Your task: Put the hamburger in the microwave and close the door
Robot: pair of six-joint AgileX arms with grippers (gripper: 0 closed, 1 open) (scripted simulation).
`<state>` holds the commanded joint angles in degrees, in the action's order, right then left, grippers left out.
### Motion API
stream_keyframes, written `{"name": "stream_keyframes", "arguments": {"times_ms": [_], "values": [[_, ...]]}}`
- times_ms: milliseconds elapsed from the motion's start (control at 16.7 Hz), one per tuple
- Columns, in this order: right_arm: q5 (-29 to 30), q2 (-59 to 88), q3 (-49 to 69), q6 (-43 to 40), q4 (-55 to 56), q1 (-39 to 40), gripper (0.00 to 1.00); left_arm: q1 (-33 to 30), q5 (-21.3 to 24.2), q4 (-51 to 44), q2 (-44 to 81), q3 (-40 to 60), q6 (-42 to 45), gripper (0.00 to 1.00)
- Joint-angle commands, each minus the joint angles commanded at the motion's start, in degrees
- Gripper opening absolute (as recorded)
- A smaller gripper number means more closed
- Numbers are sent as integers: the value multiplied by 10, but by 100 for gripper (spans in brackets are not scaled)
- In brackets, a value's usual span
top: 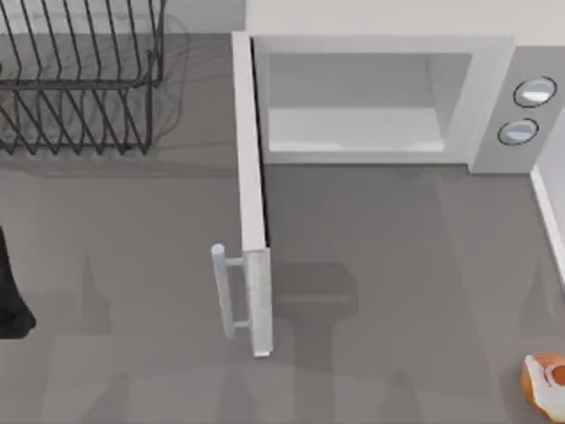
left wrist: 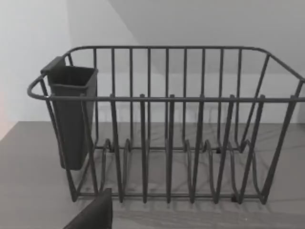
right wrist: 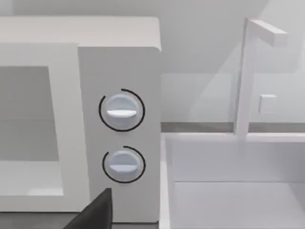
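The left arm (top: 11, 291) is parked at the table's left edge, a dark shape beside the near end of the rack; I cannot tell how its fingers stand. In the left wrist view one dark fingertip (left wrist: 93, 214) juts up in front of the rack (left wrist: 167, 124). In the right wrist view one dark fingertip (right wrist: 95, 210) sits below the two knobs (right wrist: 121, 110); whether that gripper is open, I cannot tell.

One rack (top: 79, 79) stands at the far left, with one dark cup (left wrist: 71, 114) hung on its end wall.

One microwave (top: 494, 106) stands at the far middle, cavity bare, two knobs on its grey right panel. Its one door (top: 252, 194) is swung fully open toward the near side, bar handle (top: 222, 287) facing left.

One hamburger (top: 547, 384) lies on the table (top: 397, 309) at the near right corner, well apart from the microwave.

One white sink (right wrist: 228, 191) with a faucet (right wrist: 248, 71) sits just right of the microwave.
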<state>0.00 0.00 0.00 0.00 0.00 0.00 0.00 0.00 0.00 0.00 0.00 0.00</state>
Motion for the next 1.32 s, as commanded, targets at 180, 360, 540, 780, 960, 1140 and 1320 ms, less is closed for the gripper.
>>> {"name": "stream_keyframes", "arguments": {"times_ms": [180, 360, 540, 780, 960, 1140, 1320], "values": [[0, 7, 6, 2, -7, 2, 100, 0, 0, 0, 0, 0, 0, 100], [0, 63, 44, 15, -55, 17, 100, 0, 0, 0, 0, 0, 0, 100], [0, 170, 109, 37, -135, 42, 100, 0, 0, 0, 0, 0, 0, 100], [1, 363, 216, 73, -269, 84, 100, 0, 0, 0, 0, 0, 0, 100], [1, 516, 299, 101, -372, 117, 100, 0, 0, 0, 0, 0, 0, 100], [0, 650, 372, 125, -463, 147, 100, 0, 0, 0, 0, 0, 0, 100], [-1, 747, 425, 142, -529, 169, 100, 0, 0, 0, 0, 0, 0, 100]]}}
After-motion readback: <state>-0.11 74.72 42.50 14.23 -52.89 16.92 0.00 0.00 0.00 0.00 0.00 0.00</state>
